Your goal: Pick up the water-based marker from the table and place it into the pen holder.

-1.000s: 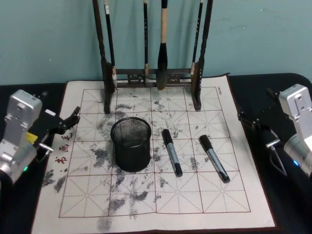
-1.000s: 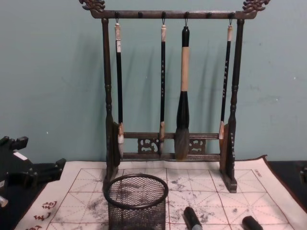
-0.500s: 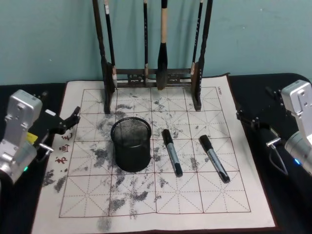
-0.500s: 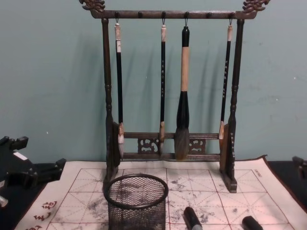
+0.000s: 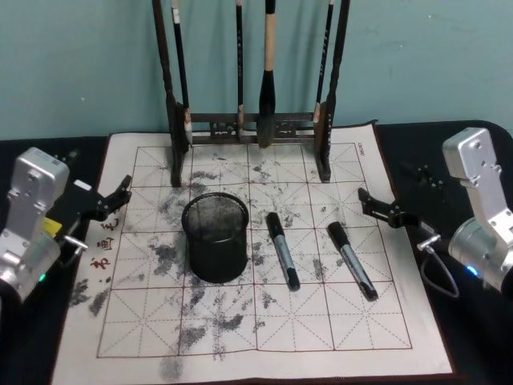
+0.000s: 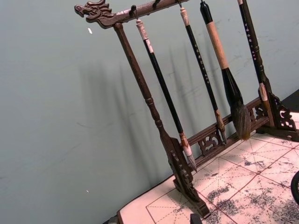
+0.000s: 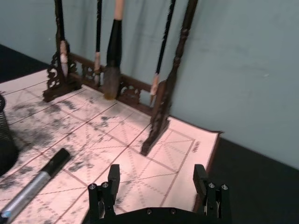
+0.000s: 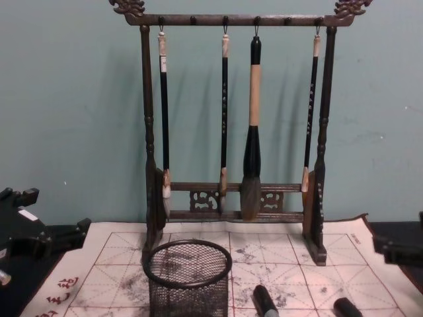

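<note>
we see the pen holder point(image 5: 215, 237) standing upright on the ink-stained grid mat point(image 5: 240, 337), which covers the black bench point(image 5: 409, 140) in front of the brush rack point(image 5: 325, 120). two black markers lie flat on the mat to the holder's right. the first marker point(image 5: 282, 250) is just beside it but not touching, and the second marker point(image 5: 351, 261) lies farther right. the right end effector point(image 5: 385, 210) hovers over the mat's right edge near the second marker's cap end, fingers point(image 7: 112, 179) spread apart, holding nothing. the left end effector point(image 5: 112, 200) sits at the mat's left edge, fingers also apart.
</note>
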